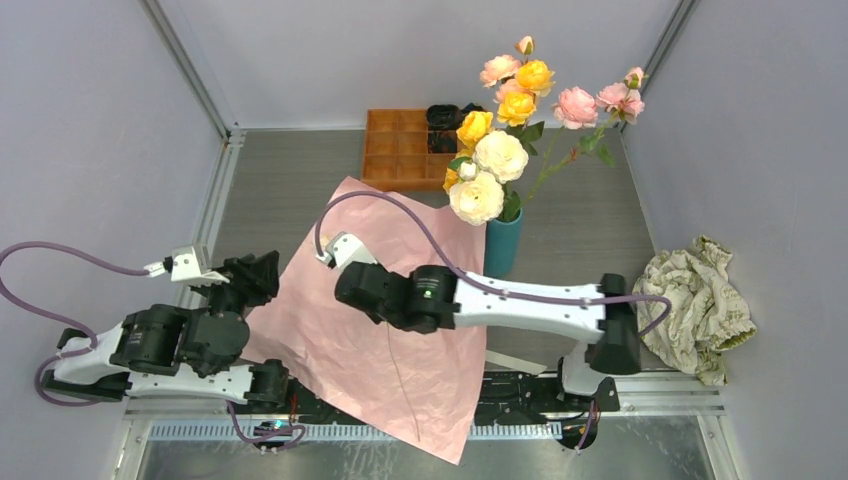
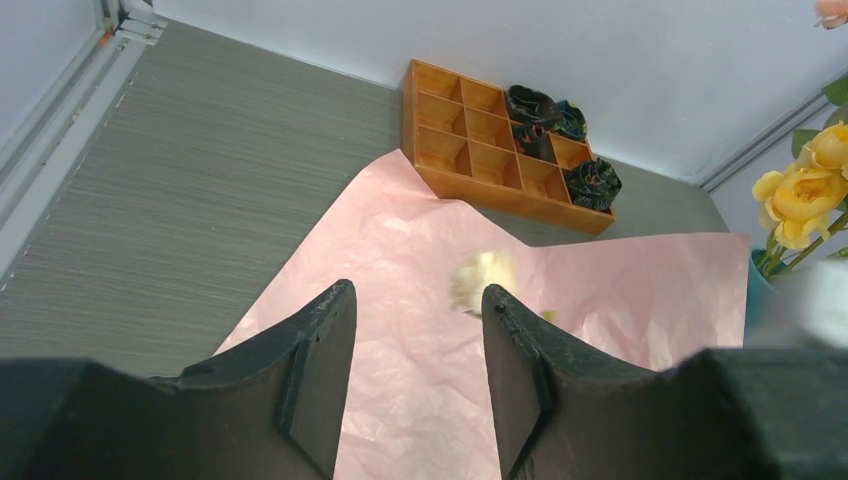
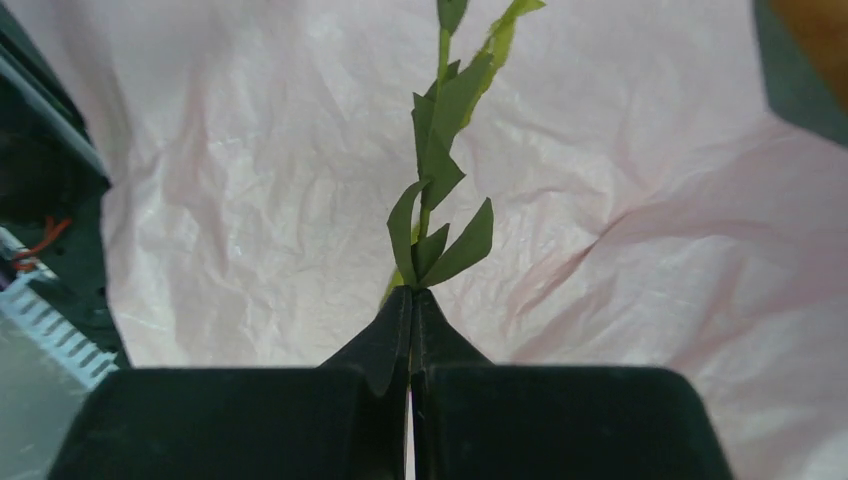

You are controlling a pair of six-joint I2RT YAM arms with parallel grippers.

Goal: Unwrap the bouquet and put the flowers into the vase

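The teal vase (image 1: 502, 245) stands at mid-table and holds most of the flowers (image 1: 500, 155), with yellow, pink and cream heads. The bouquet's paper (image 1: 330, 340) lies flat, pink side up. My right gripper (image 3: 411, 295) hovers over the paper, shut on the leafy green stem (image 3: 432, 170) of one loose flower. That flower's cream head (image 2: 480, 280) is held above the paper (image 2: 400, 240), just beyond my left gripper (image 2: 418, 295). The left gripper is open with nothing between its fingers and sits at the paper's left edge (image 1: 262, 272). From above, the right arm hides its own fingertips.
An orange compartmented tray (image 1: 400, 150) with dark rosettes (image 1: 442, 118) sits at the back, touching the paper's far corner. A crumpled beige cloth (image 1: 695, 305) lies at the right wall. The paper's near corner hangs over the table's front edge.
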